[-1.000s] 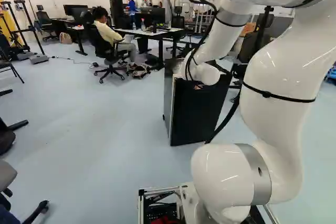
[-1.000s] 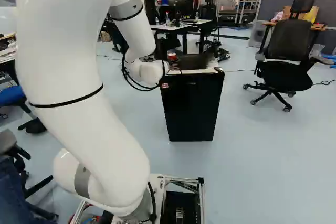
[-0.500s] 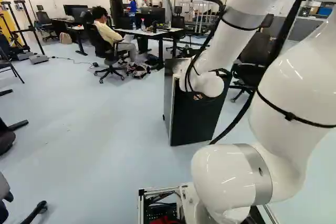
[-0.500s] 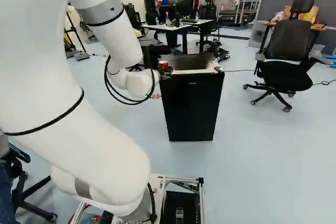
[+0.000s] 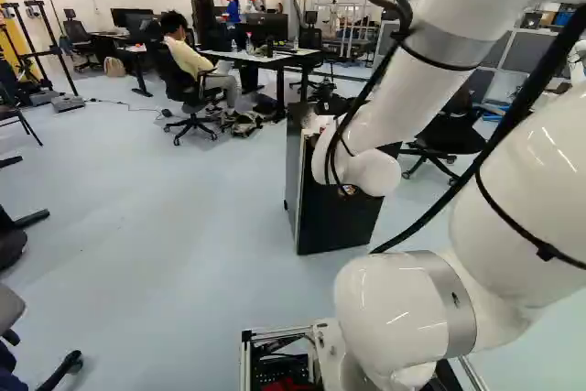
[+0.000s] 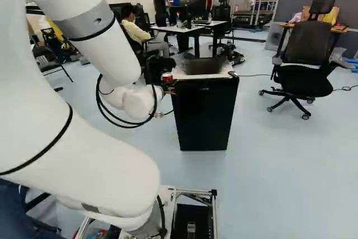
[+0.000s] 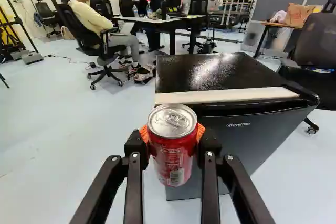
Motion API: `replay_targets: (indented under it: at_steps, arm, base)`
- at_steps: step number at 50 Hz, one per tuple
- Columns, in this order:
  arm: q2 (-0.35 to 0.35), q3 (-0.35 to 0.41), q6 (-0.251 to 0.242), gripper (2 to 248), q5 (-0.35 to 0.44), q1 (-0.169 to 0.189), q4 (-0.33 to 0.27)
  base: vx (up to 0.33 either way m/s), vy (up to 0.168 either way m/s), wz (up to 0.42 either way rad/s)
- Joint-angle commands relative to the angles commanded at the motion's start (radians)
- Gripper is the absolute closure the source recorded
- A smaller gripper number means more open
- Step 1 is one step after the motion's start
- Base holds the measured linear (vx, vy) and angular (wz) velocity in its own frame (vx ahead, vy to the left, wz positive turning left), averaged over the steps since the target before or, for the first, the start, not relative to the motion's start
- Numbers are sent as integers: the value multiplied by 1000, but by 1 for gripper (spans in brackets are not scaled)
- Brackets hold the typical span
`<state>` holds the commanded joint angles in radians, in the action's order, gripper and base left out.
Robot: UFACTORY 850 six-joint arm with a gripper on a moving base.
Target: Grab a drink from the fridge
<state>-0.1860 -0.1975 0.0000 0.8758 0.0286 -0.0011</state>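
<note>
Gripper point(image 7: 172, 135) is clamped on the red can point(image 7: 171, 158), orange pads point(image 7: 201, 131) on opposite sides, spread one can's width. Can's upright, by the near top edge of the fridge point(image 7: 257, 137); can't tell if they touch. I'd keep squeeze moderate, thin wall could dent. Back clear of that edge and the pale strip point(image 7: 226, 96) before turning, can level.

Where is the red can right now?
In the wrist view, the red can is upright between the pincer's orange pads; in the right base view, beside the black fridge's top-left corner.
</note>
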Motion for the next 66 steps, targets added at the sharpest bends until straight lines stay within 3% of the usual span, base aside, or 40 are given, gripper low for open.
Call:
replay_targets:
  at_steps: [29,66]
  arm:
    - [-82,97,0,150,-3,-25,1]
    - [-93,110,0,150,-3,-29,1]
  base:
    - [0,0,0]
    - [0,0,0]
